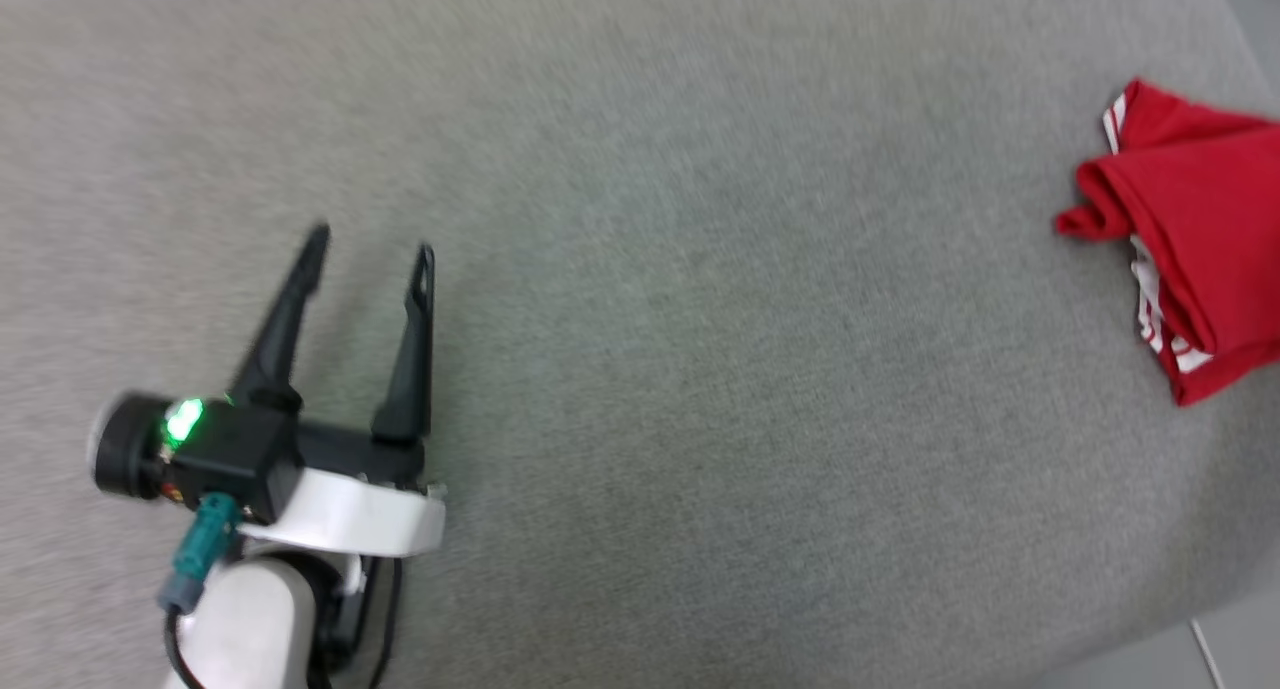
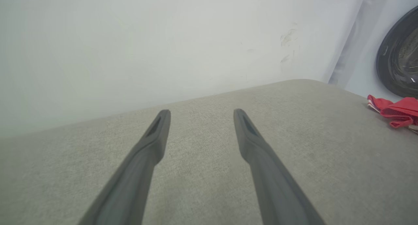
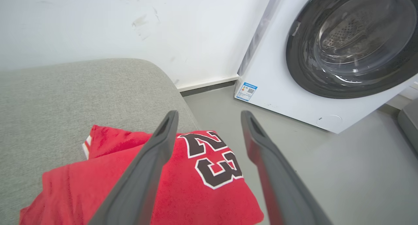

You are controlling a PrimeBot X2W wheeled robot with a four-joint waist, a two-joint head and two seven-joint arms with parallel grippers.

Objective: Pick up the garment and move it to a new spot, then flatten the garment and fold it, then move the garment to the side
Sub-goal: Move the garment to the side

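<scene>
Head view: left gripper (image 1: 372, 241) at 8 o'clock over the grey upholstered cushion (image 1: 700, 319), fingers spread wide, nothing between them, tips pointing to roughly 12. Garment (image 1: 1190, 229) sits at 3 o'clock, cut by the frame edge, well apart from that gripper. It is a folded red bundle with white striped trim showing, long axis roughly 11 to 5.

Left wrist view: same wide fingers above bare cushion, garment small at 3 o'clock, washing machine (image 2: 398, 55) door behind it at 2.

Right wrist view: right gripper (image 3: 209, 113) fingers stand wide apart, gripping nothing. The garment lies flat under them at 6 to 7 o'clock, long axis about 7 to 1, "23" print face up, at the cushion's edge beside the grey floor (image 3: 326, 172). The washing machine is at 1 to 2 o'clock.
</scene>
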